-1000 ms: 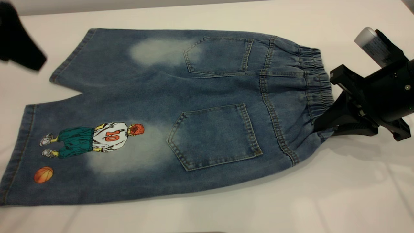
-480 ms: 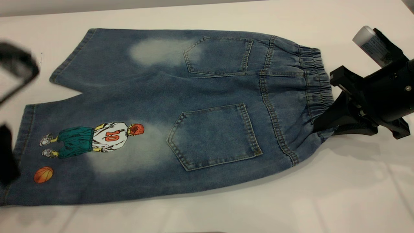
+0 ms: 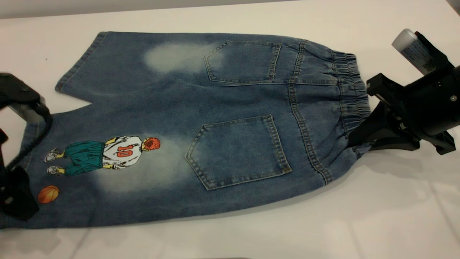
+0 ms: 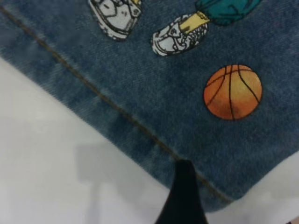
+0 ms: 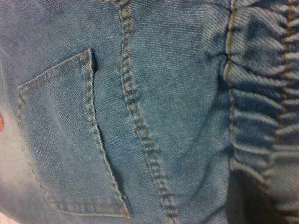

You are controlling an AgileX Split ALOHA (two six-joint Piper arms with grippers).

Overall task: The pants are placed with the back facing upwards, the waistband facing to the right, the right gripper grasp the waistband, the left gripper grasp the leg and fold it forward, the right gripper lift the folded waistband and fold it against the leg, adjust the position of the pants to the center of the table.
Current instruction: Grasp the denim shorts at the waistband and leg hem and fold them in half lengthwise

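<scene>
Your right gripper (image 3: 359, 135) is clamped on the waistband (image 3: 350, 93), at the pants' (image 3: 215, 108) near corner. Left gripper (image 3: 14, 162) hangs over the hem of the leg (image 3: 107, 169), beside the orange ball (image 3: 48, 194); can't tell its jaw state. Bite hem edge only (denim's thick, stitched, stiff-ish). Pants lie flat on smooth white table (image 3: 359, 223).

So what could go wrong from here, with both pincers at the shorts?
The left pincer sits at the very hem of the printed leg, so it may catch only a sliver of denim and slip off in the fold. The right pincer grips one spot of the gathered waistband; lifting could bunch the denim shorts unevenly.
</scene>
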